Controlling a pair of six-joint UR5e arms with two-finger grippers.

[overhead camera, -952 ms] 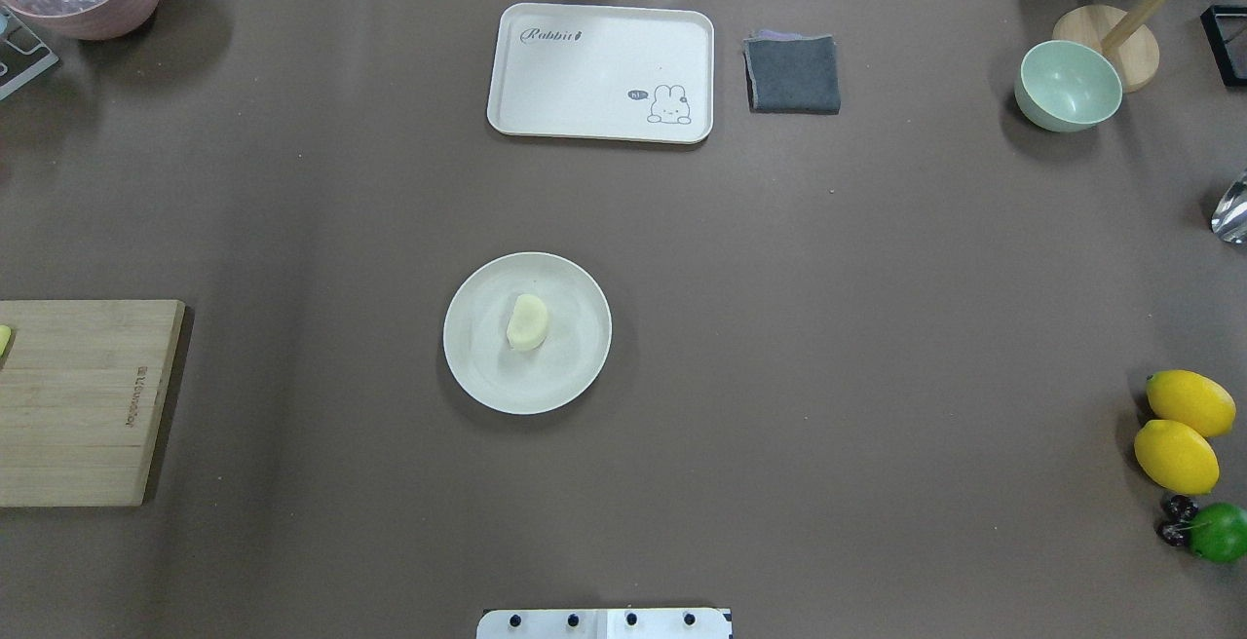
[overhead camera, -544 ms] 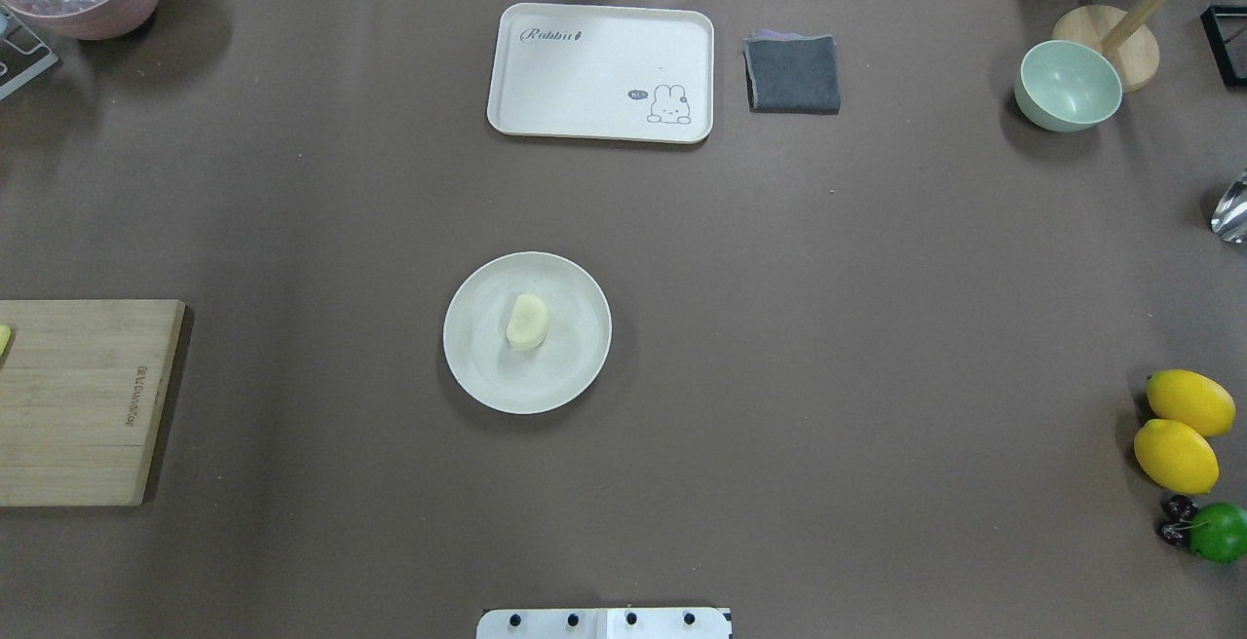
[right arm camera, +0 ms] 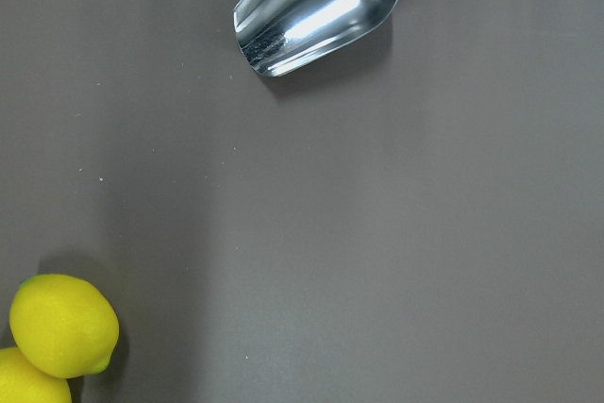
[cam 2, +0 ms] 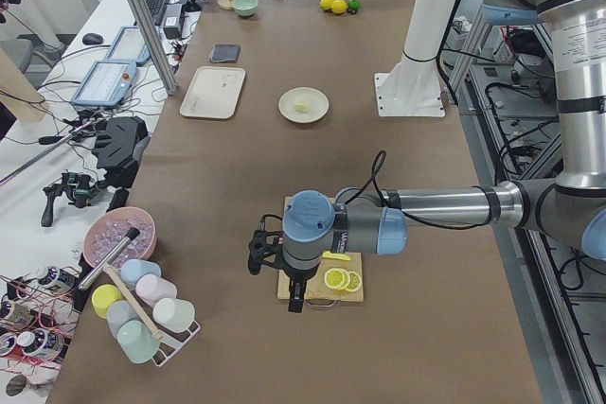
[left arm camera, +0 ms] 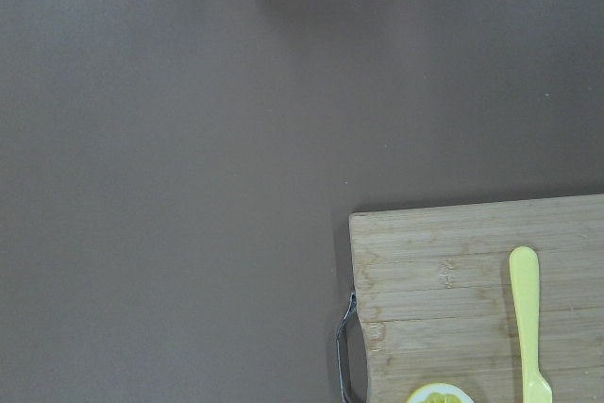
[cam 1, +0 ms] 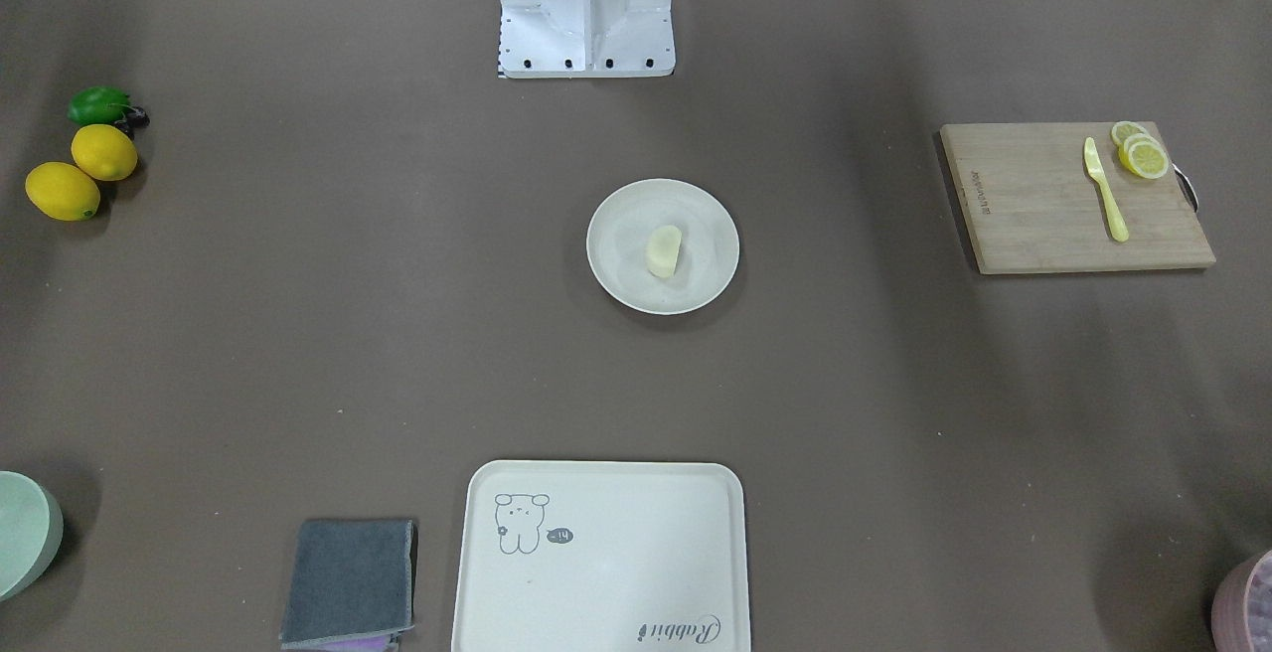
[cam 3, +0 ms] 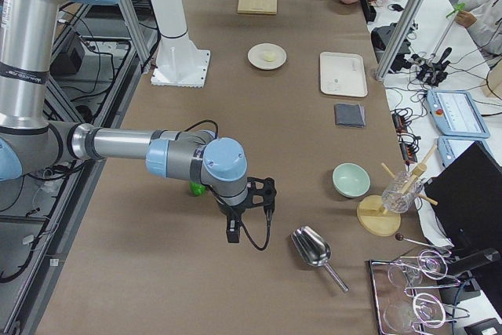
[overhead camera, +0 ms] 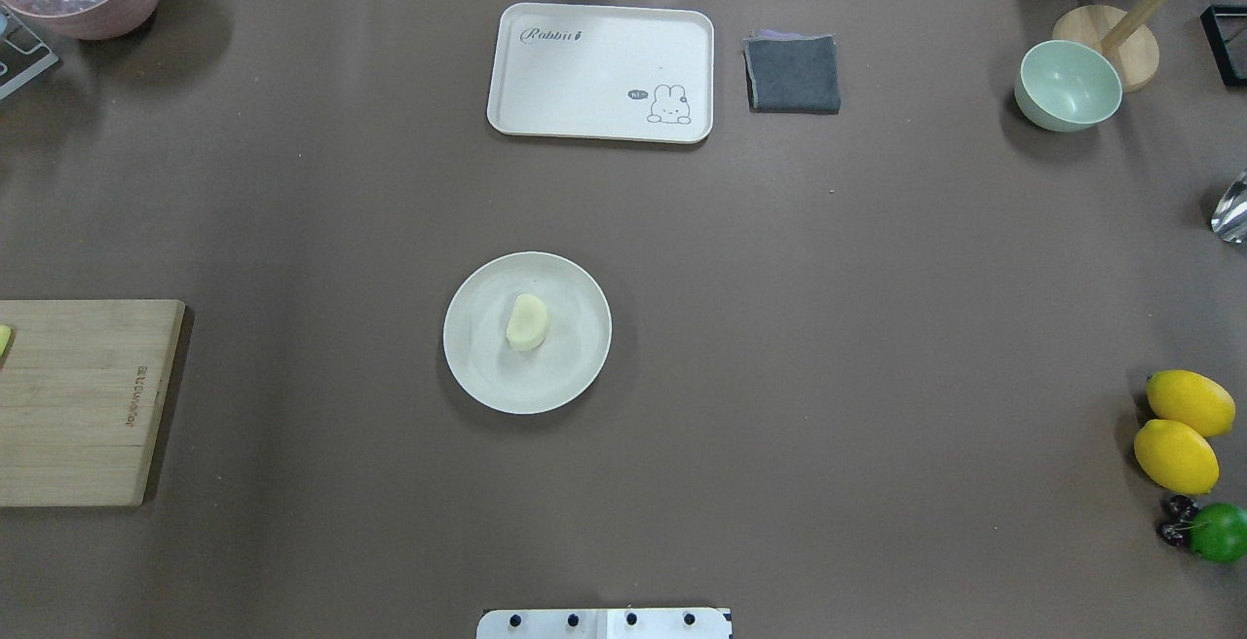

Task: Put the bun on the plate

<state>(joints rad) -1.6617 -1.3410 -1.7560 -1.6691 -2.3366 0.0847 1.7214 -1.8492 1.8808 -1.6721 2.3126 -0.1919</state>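
Note:
The bun [overhead camera: 527, 321] is a pale cream lump that lies near the middle of the round cream-white plate [overhead camera: 575, 366], at mid-table. The front-facing view shows the same: the bun [cam 1: 663, 250] on the plate [cam 1: 616, 269]. Nothing holds it. My left gripper [cam 2: 260, 253] hangs over the table's left end by the wooden cutting board [cam 2: 312, 292], far from the plate. My right gripper [cam 3: 263, 192] hangs over the table's right end near the metal scoop [cam 3: 312, 246]. Both show only in the side views, so I cannot tell whether they are open or shut.
A cream tray [overhead camera: 601, 72] with a drawing, a grey cloth [overhead camera: 793, 74] and a pale green bowl [overhead camera: 1067, 86] stand along the far side. Two lemons [overhead camera: 1184, 430] and a lime [overhead camera: 1218, 532] lie at the right edge. Lemon slices [cam 1: 1141, 153] and a yellow knife [cam 1: 1105, 190] rest on the board.

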